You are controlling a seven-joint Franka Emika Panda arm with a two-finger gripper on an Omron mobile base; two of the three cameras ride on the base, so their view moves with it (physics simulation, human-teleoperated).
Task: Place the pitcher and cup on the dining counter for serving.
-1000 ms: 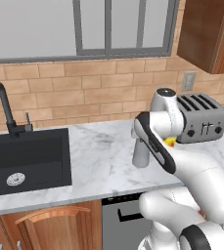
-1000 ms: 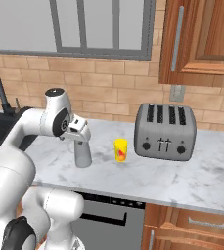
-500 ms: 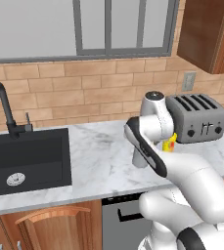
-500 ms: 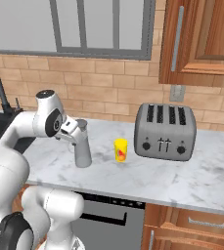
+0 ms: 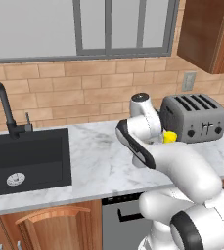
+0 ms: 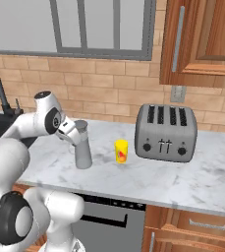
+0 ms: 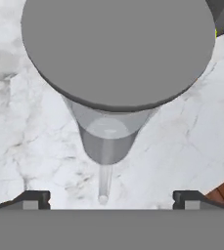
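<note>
The pitcher (image 6: 83, 150) is a tall grey vessel standing upright on the marble counter (image 6: 148, 179). In the hand view its round capped top (image 7: 118, 49) looms close below the hand. My gripper (image 6: 74, 134) sits at the pitcher's top on its left side, open, and its fingertips (image 7: 33, 198) stand wide apart with nothing between them. The small yellow cup (image 6: 121, 151) with a red mark stands just right of the pitcher, apart from it. In the left base view the cup (image 5: 169, 137) peeks out behind my arm, which covers most of the pitcher. The dining counter is out of view.
A grey four-slot toaster (image 6: 166, 132) stands right of the cup. A black sink (image 5: 20, 156) with a black faucet (image 5: 3, 110) lies to the left. Behind the counter runs a brick wall, with a wooden wall cabinet (image 6: 202, 42) above. A dishwasher front (image 6: 109, 221) sits below.
My arm has swung a little to the left and the hand has dropped closer to the pitcher's top. The jaws stay open; pitcher and cup have not moved.
</note>
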